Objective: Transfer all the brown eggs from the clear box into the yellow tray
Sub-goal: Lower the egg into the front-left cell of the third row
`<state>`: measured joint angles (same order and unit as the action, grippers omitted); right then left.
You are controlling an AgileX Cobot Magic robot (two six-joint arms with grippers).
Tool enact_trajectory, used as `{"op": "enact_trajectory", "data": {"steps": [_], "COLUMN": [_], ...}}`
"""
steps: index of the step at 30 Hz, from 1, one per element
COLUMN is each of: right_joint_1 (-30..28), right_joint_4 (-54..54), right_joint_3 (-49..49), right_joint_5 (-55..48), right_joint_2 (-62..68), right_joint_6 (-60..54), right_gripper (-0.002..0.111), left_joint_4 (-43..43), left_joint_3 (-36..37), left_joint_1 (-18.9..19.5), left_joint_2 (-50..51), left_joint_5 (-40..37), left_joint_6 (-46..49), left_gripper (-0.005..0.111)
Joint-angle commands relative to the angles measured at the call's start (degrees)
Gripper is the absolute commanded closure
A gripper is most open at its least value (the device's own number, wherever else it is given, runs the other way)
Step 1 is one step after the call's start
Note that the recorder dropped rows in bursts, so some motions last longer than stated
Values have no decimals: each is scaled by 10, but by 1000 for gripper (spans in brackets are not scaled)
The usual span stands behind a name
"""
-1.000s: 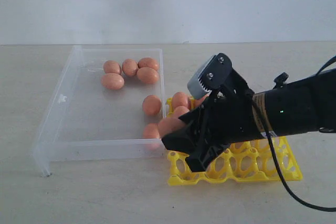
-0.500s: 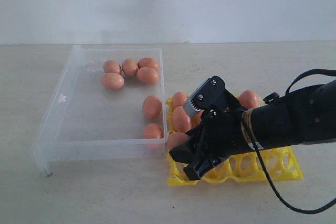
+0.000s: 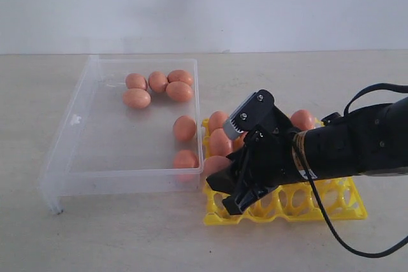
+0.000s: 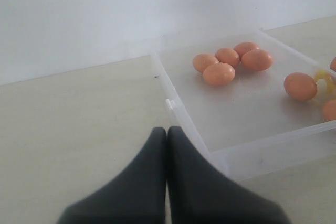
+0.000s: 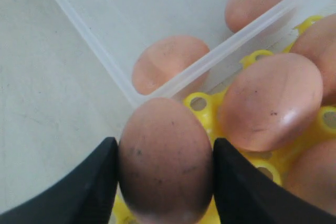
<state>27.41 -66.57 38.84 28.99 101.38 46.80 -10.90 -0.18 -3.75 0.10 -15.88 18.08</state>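
Pale bench [image 3: 127, 234] runs back to a plain white wall, and the work sits in the middle of it. From where I stand, the step in hand looks like the set-down. The right pincer [image 5: 165, 179] is clamped on one brown egg [image 3: 215, 166], a dark finger pressed to each side, and holds it low over the near corner of the yellow tray [image 3: 347, 211], on the side next to the clear box [image 3: 70, 122].

I'd say the next move calls for lowering the egg straight into an empty cup and only then parting the fingers. The neighbouring egg [image 5: 270, 100] sits very close, so a sideways drift could knock it.

Seven eggs lie in the clear box: five bunched at the far end [image 3: 157, 82] and two apart from them, near the wall beside the tray [image 3: 184, 128]. The tray, just beside the box, already carries several eggs, though the arm hides too much of it for a count.

The left pincer [image 4: 167, 134] hangs closed and empty outside the box.
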Motion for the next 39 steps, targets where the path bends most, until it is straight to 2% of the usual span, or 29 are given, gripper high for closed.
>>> {"op": "enact_trajectory", "data": {"steps": [1, 2, 4, 19, 22, 25, 26, 32, 39], "right_joint_1": [-1, -1, -1, -1, -1, -1, -1, 8, 18], "right_joint_4": [6, 6, 8, 31, 30, 27, 25, -85, -113], "right_joint_3": [2, 2, 2, 31, 31, 31, 30, 7, -16], "right_joint_5": [9, 16, 20, 14, -17, -105, -134, -144, -141], "right_joint_2": [-1, -1, -1, -13, -52, -105, -120, -127, -127], "right_joint_6": [-10, -11, -11, -9, -5, 54, 81, 214, 251], "right_gripper": [69, 58, 51, 52, 68, 104, 108, 109, 109], "left_joint_4": [-4, -4, -4, -4, -4, -4, -4, -4, -4], "left_joint_3": [2, 2, 2, 2, 2, 2, 2, 2, 2], "left_joint_1": [-3, -3, -3, -3, -3, -3, -3, -3, -3], "left_joint_2": [-1, -1, -1, -1, -1, -1, -1, -1, -1], "left_joint_5": [10, 10, 10, 10, 10, 10, 10, 10, 10], "left_joint_6": [-5, -5, -5, -5, -5, -5, -5, -5, -5], "left_gripper": [111, 111, 111, 111, 111, 111, 111, 111, 111]}}
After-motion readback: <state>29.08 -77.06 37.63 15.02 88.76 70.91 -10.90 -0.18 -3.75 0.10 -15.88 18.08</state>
